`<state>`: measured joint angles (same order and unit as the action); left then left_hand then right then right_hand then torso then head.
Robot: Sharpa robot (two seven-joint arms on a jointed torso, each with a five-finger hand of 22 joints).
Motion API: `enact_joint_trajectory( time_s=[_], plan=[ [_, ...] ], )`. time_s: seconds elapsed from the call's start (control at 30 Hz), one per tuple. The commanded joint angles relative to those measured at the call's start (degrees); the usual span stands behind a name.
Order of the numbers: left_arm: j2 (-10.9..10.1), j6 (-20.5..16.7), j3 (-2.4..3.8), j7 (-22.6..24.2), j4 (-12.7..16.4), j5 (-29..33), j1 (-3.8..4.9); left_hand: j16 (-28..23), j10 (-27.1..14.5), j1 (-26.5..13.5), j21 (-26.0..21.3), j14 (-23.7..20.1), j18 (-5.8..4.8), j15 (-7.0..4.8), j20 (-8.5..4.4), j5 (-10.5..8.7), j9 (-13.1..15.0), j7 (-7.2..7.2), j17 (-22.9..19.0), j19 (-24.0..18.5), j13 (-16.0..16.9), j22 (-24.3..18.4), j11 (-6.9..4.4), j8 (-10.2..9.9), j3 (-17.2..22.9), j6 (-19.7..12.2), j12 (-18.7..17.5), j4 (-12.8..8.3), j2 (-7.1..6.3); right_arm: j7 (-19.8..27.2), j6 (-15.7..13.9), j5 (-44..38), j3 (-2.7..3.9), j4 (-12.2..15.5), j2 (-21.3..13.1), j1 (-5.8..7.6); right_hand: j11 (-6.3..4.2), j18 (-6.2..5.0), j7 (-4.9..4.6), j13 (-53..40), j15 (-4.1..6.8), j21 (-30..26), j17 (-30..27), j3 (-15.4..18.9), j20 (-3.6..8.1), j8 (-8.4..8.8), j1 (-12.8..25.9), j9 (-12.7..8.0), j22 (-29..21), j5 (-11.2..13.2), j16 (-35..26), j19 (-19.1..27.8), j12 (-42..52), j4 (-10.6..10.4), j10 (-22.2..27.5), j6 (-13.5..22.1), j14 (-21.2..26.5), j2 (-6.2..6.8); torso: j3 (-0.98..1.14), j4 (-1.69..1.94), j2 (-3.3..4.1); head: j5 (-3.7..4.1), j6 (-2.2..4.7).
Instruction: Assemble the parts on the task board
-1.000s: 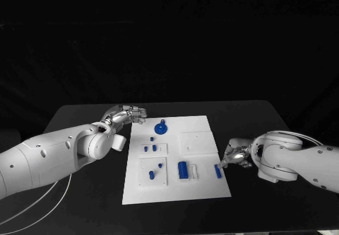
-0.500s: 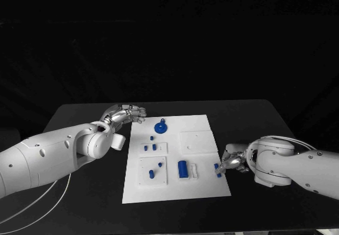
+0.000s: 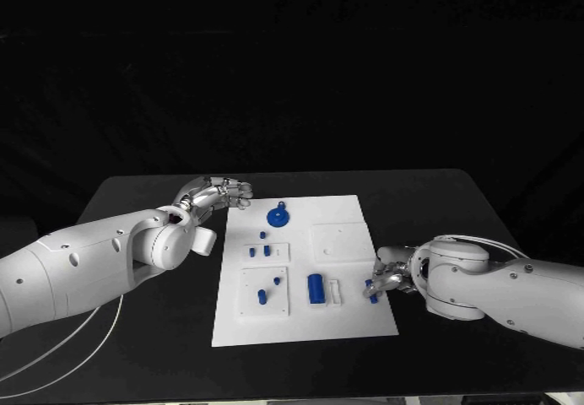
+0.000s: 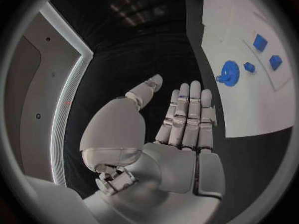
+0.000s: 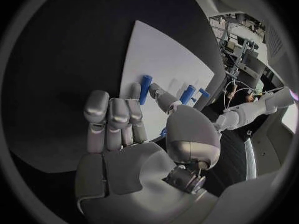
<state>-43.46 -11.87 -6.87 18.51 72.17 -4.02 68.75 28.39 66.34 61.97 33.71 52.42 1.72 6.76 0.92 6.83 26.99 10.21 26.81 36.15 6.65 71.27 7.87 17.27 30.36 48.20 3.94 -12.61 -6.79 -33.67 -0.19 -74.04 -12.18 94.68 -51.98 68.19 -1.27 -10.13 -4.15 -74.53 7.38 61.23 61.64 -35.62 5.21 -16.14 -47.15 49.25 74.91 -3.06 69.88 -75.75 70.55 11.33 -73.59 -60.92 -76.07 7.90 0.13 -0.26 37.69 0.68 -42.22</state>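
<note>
black table point(image 3: 146, 321) | white rectangular task board point(image 3: 353, 325) mid-table, small blue plastic parts on it | left hand point(image 3: 217, 196) empty, fingers straight, off board's far-left corner | right hand point(image 3: 387, 277) reaching for small blue peg point(image 3: 375, 288) at board's right edge | your risk: peg tilts, slips or jams | target slot hidden

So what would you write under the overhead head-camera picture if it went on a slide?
Right hand reaches for a small blue part at the white task board's edge; left hand waits open beside its far corner.
</note>
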Motion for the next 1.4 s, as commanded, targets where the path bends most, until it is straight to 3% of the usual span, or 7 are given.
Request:
enact_joint_trajectory(
  time_s=[0.03,0.53,0.6,0.83,1.0,1.3,1.4],
  plan=[
    [0.1,0.9,0.05,0.3,0.1,-0.2,0.06,-0.2,0.4,-0.8,-0.4,0.3,0.79,0.04,0.13,-0.27,-0.1,-0.06,0.1,-0.2,-0.1,0.1,-0.03,0.2,-0.1,-0.5,0.2,0.4,0.0,-0.8,0.7,-7.5,-0.47,-1.0,1.0,-0.91,-0.68,-4.87,-0.21,0.0,0.48,0.0,-0.1,-0.1,0.22,0.41,-0.2,-8.2,0.4,0.3,0.2,0.4,-0.1,0.6,-0.9,0.7,0.1,-0.76,-0.01,-0.01,-0.01,-0.19,-0.19],
    [-0.1,1.0,0.05,0.2,0.2,-0.2,0.06,-0.3,0.4,-0.8,-0.4,0.3,0.78,0.04,0.13,-0.29,-0.1,-0.05,0.2,-0.2,-0.1,0.1,-0.03,0.2,-0.1,-0.5,0.2,0.5,0.0,-0.7,1.3,-7.7,-0.5,-1.4,2.3,-1.35,0.15,-4.87,-1.17,0.0,-0.23,0.0,-0.4,-5.9,0.21,2.67,-3.6,-9.0,0.3,0.2,0.2,0.2,-0.4,1.6,-0.6,3.0,0.0,1.12,-0.04,-0.02,-0.03,-0.25,-0.51],
    [-0.1,1.0,0.05,0.2,0.2,-0.2,0.06,-0.3,0.4,-0.8,-0.4,0.3,0.78,0.04,0.13,-0.29,-0.1,-0.05,0.2,-0.2,-0.1,0.1,-0.03,0.2,-0.1,-0.5,0.2,0.5,0.0,-0.5,1.0,-6.2,-0.5,-1.5,2.2,-1.37,0.32,-4.87,-1.3,0.0,-0.41,0.0,-0.4,-7.2,0.15,2.92,-4.7,-9.3,0.4,0.0,0.2,0.2,-0.4,2.2,-0.6,3.0,0.0,0.36,-0.04,0.02,-0.01,-0.24,-0.5],
    [-0.1,1.0,0.05,0.2,0.1,-0.2,0.06,-0.3,0.4,-0.8,-0.5,0.3,0.79,0.04,0.13,-0.29,-0.1,-0.05,0.2,-0.3,-0.1,0.2,-0.03,0.2,-0.1,-0.5,0.2,0.5,0.0,0.2,-2.5,0.7,-0.48,-1.4,2.1,-1.36,0.43,-4.87,-1.37,0.1,-0.55,0.1,-0.6,-9.8,-0.47,3.24,-5.0,-10.2,0.5,-3.9,0.1,0.3,-0.6,3.7,-0.5,2.1,0.0,-2.21,-0.02,-0.02,-0.04,-0.43,-0.45],
    [-0.1,1.0,0.05,0.2,0.1,-0.2,0.06,-0.3,0.5,-0.8,-0.5,0.3,0.79,0.04,0.13,-0.29,-0.1,-0.05,0.2,-0.3,-0.1,0.2,-0.03,0.2,0.0,-0.5,0.2,0.5,0.01,0.8,-5.8,4.9,-0.45,-1.2,2.0,-1.35,0.5,-4.87,-1.45,0.4,-0.61,0.0,-0.7,-9.9,-0.58,3.62,-3.4,-10.9,0.4,-1.2,0.0,0.1,-1.0,3.1,-0.2,2.0,-0.1,-1.33,0.0,-0.02,-0.05,-0.49,-0.5],
    [-0.2,1.2,0.05,0.2,0.2,-0.2,0.07,-0.4,0.5,-0.7,-0.5,0.3,0.79,0.04,0.13,-0.28,-0.1,-0.06,0.3,-0.3,-0.1,0.2,-0.05,0.3,0.0,-0.5,0.2,0.5,0.01,3.7,-11.8,10.9,-0.26,-0.6,1.8,-1.24,0.38,-4.87,-1.33,0.6,-0.48,-0.1,-0.9,-10.4,-0.44,3.66,-3.2,-11.4,0.3,-2.7,0.0,-0.1,-1.3,2.8,-0.2,1.4,-0.1,-1.24,-0.02,0.01,-0.06,-0.61,-0.27],
    [-0.3,1.6,0.05,0.3,0.2,-0.2,0.07,-0.4,0.5,-0.7,-0.5,0.3,0.79,0.04,0.13,-0.28,-0.1,-0.07,0.3,-0.3,-0.1,0.2,-0.05,0.3,0.0,-0.5,0.2,0.5,-0.01,5.3,-13.8,13.2,0.48,0.0,1.7,-1.24,0.4,-4.87,-1.36,0.7,-0.44,-0.2,-0.9,-10.9,-0.26,3.9,-3.4,-11.8,0.2,-3.4,-0.1,-0.2,-1.5,2.3,0.0,1.6,-0.1,-0.79,-0.03,0.0,-0.01,-0.63,-0.32]
  ],
)
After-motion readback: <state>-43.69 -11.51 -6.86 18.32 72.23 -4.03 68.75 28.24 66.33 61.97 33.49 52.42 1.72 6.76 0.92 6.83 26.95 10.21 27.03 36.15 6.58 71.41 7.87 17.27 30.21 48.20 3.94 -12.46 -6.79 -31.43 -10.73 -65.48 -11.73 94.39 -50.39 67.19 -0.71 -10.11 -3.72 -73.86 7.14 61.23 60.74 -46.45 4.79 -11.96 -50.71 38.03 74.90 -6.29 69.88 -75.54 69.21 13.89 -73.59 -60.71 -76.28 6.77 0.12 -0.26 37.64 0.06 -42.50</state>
